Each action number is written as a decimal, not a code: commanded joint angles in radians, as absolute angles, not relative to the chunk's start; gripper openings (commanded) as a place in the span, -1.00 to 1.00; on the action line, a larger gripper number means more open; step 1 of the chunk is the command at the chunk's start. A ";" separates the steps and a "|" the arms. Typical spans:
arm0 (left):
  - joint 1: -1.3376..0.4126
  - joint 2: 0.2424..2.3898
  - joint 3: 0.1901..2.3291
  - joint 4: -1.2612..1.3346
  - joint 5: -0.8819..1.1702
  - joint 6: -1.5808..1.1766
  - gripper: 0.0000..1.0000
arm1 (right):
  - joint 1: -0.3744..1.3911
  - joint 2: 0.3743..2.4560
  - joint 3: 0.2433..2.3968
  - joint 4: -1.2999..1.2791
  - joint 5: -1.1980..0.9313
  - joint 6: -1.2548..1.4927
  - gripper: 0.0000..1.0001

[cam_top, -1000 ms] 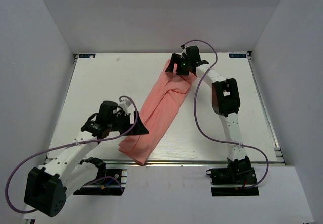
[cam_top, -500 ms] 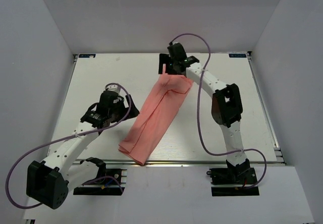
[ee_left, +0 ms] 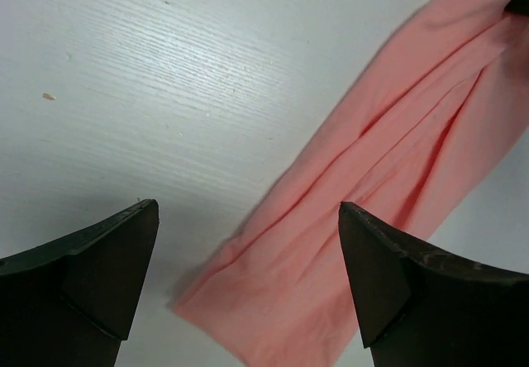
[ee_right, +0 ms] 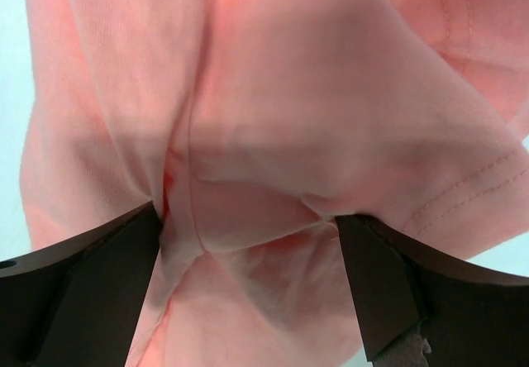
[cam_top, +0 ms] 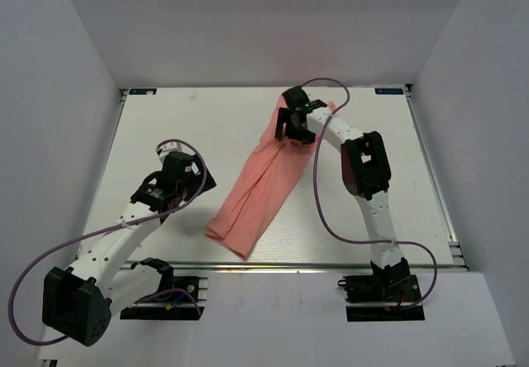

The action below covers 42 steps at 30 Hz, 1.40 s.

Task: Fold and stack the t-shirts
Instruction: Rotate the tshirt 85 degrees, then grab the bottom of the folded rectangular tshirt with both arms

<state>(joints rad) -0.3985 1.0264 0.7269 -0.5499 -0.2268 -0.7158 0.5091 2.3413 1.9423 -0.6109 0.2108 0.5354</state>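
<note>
t-shirt (cam_top: 263, 185): coral strip on the table (cam_top: 165, 127), running from 1 o'clock to 6 o'clock in the top view.
right gripper (cam_top: 289, 126): at the far end, jaws spread wide, cloth bunched between; any hold unclear.
left gripper (cam_top: 197, 183): at 8 o'clock, released, apart from the cloth.
hidden: far end under the right gripper; wrist views cut the cloth's edges off.

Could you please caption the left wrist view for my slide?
Open left gripper facing the bunched salmon-pink fabric t-shirt lying on the white table.
</note>
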 commanded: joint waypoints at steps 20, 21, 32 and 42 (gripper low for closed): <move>-0.396 1.146 0.701 -0.396 -0.256 -0.707 1.00 | 0.405 2.134 1.964 -0.566 0.058 -0.095 0.81; -0.396 1.146 0.701 -0.396 -0.256 -0.707 1.00 | 0.504 2.113 1.924 -0.578 0.087 -0.100 0.81; -0.376 1.146 0.663 -0.493 -0.203 -0.749 1.00 | 0.834 1.873 1.531 -0.559 0.137 -0.032 0.81; -0.367 1.052 0.598 -0.512 -0.192 -0.749 1.00 | 0.986 1.796 1.315 -0.411 0.189 -0.018 0.77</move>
